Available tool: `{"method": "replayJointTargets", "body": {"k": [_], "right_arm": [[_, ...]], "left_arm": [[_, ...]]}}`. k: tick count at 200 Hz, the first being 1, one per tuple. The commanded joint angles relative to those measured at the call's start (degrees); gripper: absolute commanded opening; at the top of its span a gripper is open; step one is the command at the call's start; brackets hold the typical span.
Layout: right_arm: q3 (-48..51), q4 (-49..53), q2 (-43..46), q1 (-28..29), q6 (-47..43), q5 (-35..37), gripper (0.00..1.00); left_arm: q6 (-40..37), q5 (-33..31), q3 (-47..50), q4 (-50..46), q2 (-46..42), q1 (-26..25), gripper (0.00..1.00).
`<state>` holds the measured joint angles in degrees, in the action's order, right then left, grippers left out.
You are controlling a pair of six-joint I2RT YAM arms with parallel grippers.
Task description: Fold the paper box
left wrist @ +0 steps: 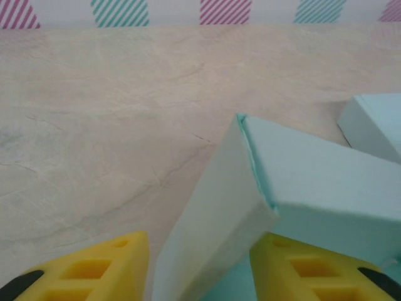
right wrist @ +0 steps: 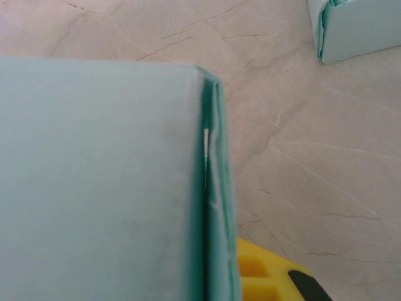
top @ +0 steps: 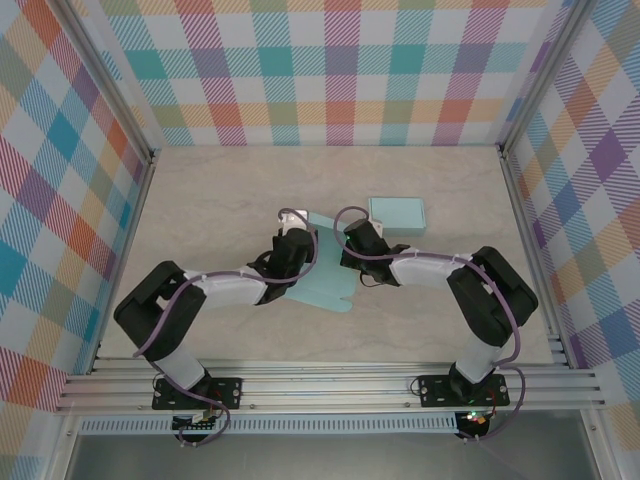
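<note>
**Left tool (left wrist: pixel 200 266) spread, right tool (top: pixel 352 248) clamped: fold part-done**

Left fingers (left wrist: pixel 81 269) stand either side of a raised wall of the paper box (top: pixel 325 285), mid-worktop (top: pixel 220 200). Right tool is pressed together on the doubled edge opposite. One wall is up and creased; the near flaps lie flat, judged outstanding. A second box (top: pixel 397 214) sits just beyond.

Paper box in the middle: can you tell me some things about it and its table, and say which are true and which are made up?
1. The paper box lies near the middle of the table. True.
2. It is red. False: it is pale blue-green.
3. A smaller box sits farther back. True.
4. The left tool has green fingers. False: its fingers are yellow.
</note>
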<state>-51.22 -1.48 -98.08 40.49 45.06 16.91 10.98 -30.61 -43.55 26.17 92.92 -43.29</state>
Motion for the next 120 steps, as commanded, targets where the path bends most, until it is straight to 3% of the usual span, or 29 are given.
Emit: {"method": "replayJointTargets", "body": {"k": [1, 58, 120], "right_arm": [[-1.07, 4.08, -0.03, -0.06, 0.73, -0.64, 0.0], [-1.08, 4.91, 1.23, 0.03, 0.66, -2.1, 0.0], [-0.46, 5.21, 1.58, 0.73, 0.75, -2.54, 0.0]], "left_arm": [[-4.98, 4.17, 1.81, 2.16, -3.39, 0.53, 0.51], [-10.55, -1.83, -1.45, -1.09, -0.94, 0.55, 0.53], [-12.27, -15.92, -8.55, -0.95, 8.63, 0.45, 0.4]]}}
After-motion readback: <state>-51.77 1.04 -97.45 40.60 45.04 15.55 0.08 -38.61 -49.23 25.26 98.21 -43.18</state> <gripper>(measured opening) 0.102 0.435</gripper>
